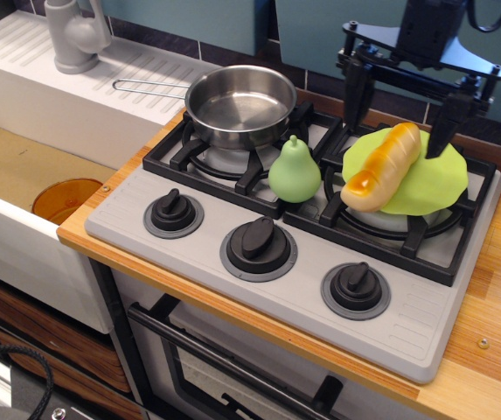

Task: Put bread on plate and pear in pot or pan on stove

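The golden bread lies on the lime-green plate, which rests on the right grate of the grey stove. The light-green pear stands upright on the stove between the two grates. The steel pot sits empty on the left grate, just behind the pear. My gripper is open and empty, raised above the far end of the bread, one finger on each side of it.
Three black knobs line the stove front. A white sink unit with a grey faucet is to the left. A wooden counter runs along the right.
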Motion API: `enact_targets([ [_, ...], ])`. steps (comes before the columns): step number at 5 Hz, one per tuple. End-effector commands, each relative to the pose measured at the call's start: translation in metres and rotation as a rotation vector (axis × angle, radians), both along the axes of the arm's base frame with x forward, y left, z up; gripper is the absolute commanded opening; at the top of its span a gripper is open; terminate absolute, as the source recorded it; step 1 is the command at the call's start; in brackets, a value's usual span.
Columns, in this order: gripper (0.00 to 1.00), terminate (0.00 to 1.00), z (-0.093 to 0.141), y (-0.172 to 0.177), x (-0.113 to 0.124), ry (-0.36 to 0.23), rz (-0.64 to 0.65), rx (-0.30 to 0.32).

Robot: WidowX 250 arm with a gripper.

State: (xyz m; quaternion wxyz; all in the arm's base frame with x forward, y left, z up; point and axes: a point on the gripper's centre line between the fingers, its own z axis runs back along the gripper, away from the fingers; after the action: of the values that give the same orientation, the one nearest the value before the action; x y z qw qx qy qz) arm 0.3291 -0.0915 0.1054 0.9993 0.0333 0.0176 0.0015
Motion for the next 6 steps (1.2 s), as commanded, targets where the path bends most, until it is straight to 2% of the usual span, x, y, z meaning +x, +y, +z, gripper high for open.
enact_targets([
  [1, 1.0, 0.0, 0.022, 0.011, -0.005, -0.154, -0.035, 0.008],
  [2, 1.0, 0.0, 0.025, 0.029, -0.01, -0.206, -0.012, 0.06],
  [3, 1.0, 0.0, 0.027, 0.037, -0.012, -0.22, -0.017, 0.094],
  [5, 1.0, 0.0, 0.015, 0.056, -0.01, -0.307, -0.027, 0.119],
  [6, 1.0, 0.0, 0.01, 0.064, -0.008, -0.332, -0.036, 0.106],
])
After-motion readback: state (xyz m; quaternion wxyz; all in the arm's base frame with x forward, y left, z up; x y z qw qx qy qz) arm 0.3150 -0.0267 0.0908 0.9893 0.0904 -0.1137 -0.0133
